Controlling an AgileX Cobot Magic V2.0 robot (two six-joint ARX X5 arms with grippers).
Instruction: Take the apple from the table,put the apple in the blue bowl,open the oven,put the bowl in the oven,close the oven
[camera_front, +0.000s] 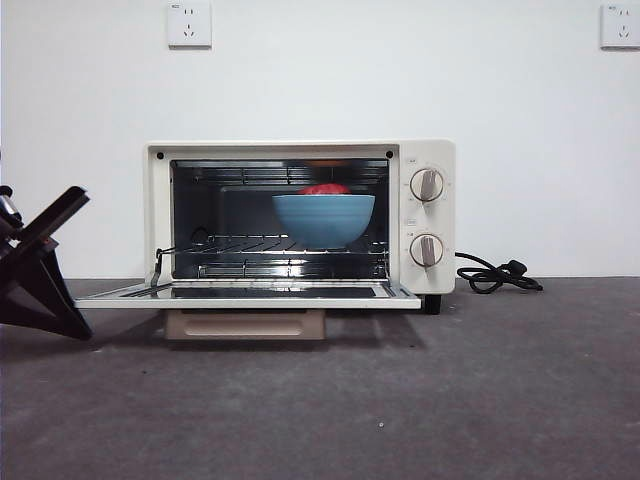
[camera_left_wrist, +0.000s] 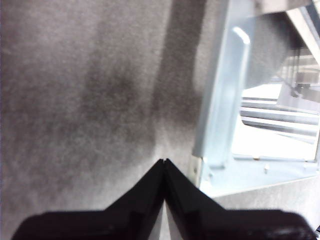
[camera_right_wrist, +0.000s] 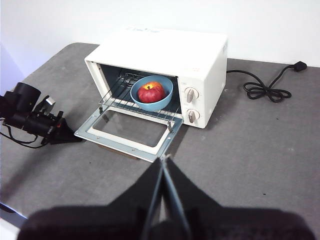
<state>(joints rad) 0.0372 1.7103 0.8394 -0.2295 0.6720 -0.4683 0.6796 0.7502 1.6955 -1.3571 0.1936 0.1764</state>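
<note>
stage: apple (camera_right_wrist: 151, 92) sat in the blue bowl (camera_front: 323, 219), bowl on the wire rack inside the oven (camera_right_wrist: 200, 60); only closing looked left to do.
door: oven door (camera_front: 245, 293) lay flat open on the table (camera_front: 400, 400), handle (camera_front: 245, 324) tucked beneath it.
left gripper (camera_left_wrist: 165, 161): low on the table just beside the door's side edge, jaws pinched together, holding nothing.
right gripper (camera_right_wrist: 164, 157): hung high and well back from the oven, jaws pressed together, empty.
risk one: closed tips beside the door could skid off the thin frame edge instead of lifting it.
risk two: a hard shove might slide the light oven back, or slam the door and jolt the bowl.
risk three: the handle seemed awkward to reach under the door.
</note>
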